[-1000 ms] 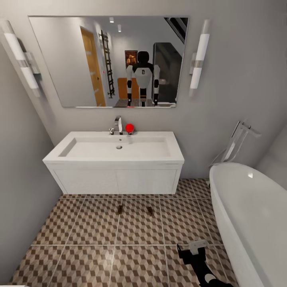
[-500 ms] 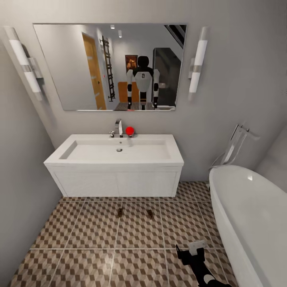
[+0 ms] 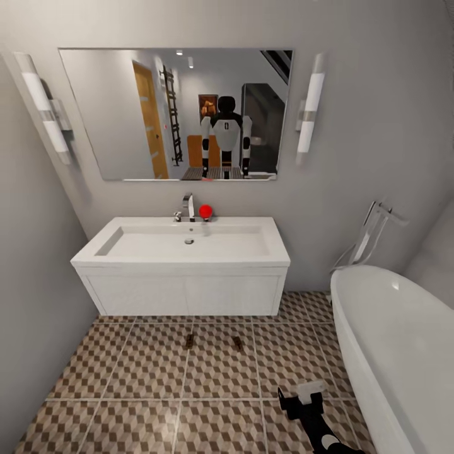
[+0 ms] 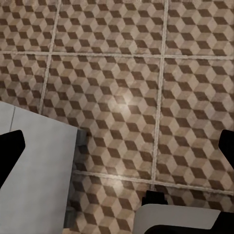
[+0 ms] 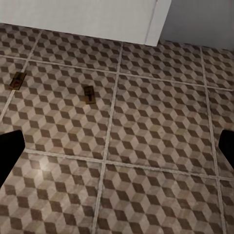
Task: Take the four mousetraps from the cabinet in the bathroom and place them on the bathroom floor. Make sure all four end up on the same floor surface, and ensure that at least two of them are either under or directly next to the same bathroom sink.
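Two mousetraps lie on the bathroom floor (image 3: 126, 372) just in front of the white sink (image 3: 183, 252): one (image 3: 188, 341) to the left, one (image 3: 237, 343) to the right. The right wrist view has the same pair, the left mousetrap (image 5: 17, 81) and the right mousetrap (image 5: 89, 94), below the sink's white front (image 5: 83, 14). My right gripper (image 3: 302, 399) hangs low over the tiles beside the bathtub, open and empty, its fingertips (image 5: 9, 151) wide apart. My left gripper (image 4: 117, 146) is open over bare tiles. The cabinet is in view.
A white oval bathtub (image 3: 397, 353) with a chrome floor tap (image 3: 372, 233) fills the right side. Grey walls close in on the left and behind the sink, under a mirror (image 3: 176, 113). A pale grey block (image 4: 34, 175) lies near my left gripper.
The whole head picture has slid downward and my mirror image has shrunk, so the camera has moved back. The mousetraps and both grippers keep their places.
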### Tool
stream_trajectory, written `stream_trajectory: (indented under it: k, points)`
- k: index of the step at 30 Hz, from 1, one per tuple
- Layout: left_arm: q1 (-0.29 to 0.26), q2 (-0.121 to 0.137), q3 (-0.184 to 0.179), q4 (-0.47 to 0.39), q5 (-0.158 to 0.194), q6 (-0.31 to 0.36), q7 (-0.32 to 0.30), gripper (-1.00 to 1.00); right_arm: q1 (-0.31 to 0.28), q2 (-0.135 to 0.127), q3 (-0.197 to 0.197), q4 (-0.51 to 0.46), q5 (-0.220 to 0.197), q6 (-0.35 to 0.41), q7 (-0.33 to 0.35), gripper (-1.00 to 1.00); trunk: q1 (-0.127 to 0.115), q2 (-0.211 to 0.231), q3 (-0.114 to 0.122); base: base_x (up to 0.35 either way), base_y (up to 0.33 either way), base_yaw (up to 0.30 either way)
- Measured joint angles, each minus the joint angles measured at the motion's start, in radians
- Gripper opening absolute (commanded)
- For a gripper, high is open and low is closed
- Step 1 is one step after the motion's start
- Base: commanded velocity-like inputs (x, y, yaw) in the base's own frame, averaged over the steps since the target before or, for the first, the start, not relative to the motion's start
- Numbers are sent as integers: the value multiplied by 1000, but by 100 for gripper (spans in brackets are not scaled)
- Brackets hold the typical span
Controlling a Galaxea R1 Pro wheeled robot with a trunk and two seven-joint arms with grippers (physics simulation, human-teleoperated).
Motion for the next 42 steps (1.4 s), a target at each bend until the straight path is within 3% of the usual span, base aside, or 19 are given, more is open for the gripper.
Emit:
stream_trajectory:
  k: [42]
  points:
    - [0,-12,-1,10,0,0,-1,100,0,1,0,0,0,0,0,100,0,0,69,0,0,0]
